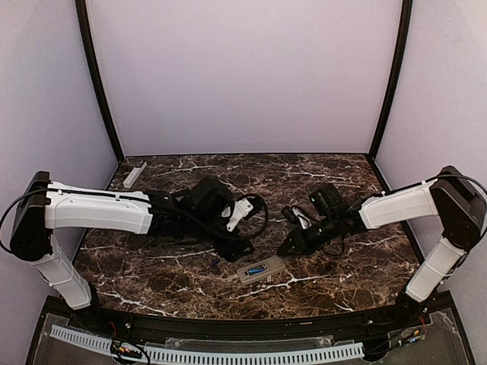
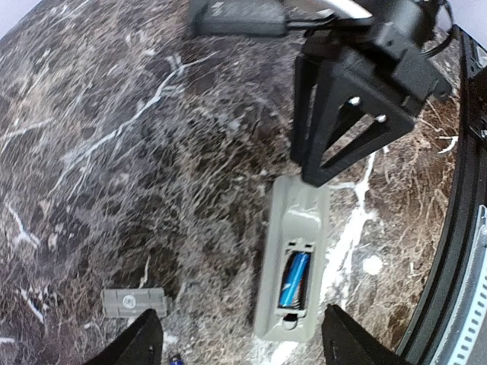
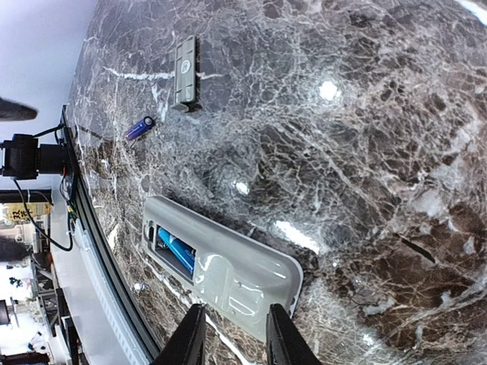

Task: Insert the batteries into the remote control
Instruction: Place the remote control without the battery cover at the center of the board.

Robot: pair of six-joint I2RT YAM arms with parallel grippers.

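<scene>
Reaching in from both sides, I have my arms meeting over the middle of the dark marble counter [image 1: 358,277]. The remote control [image 1: 260,270] lies flat near the counter's front edge, between my two arms. It is back side up, with its battery bay uncovered. A battery [image 2: 294,278], blue, lies askew in that bay, not fully seated.

My left fingers [image 1: 240,248] are spread wide and grip nothing. In the left wrist view, the bay end of the remote control sits in the broad gap between them, closer to one finger than the other, and I see no contact with either. Just beside the other finger lies a small grey cover plate [image 2: 135,302], flat on the marble and apart from the remote control.

My right fingers [image 1: 289,246] are parted only a little, a narrow gap with nothing clamped in it. They come down at the remote control's plain end, opposite the bay. From the left wrist view the tips look to be right at that end, though I cannot tell whether they press on it.

A loose battery [image 3: 139,128], blue with a darker end, lies on the counter between the cover plate and the remote control, touching neither. A narrow pale grey bar [image 1: 135,173] rests at the far left corner, well apart from everything else.
</scene>
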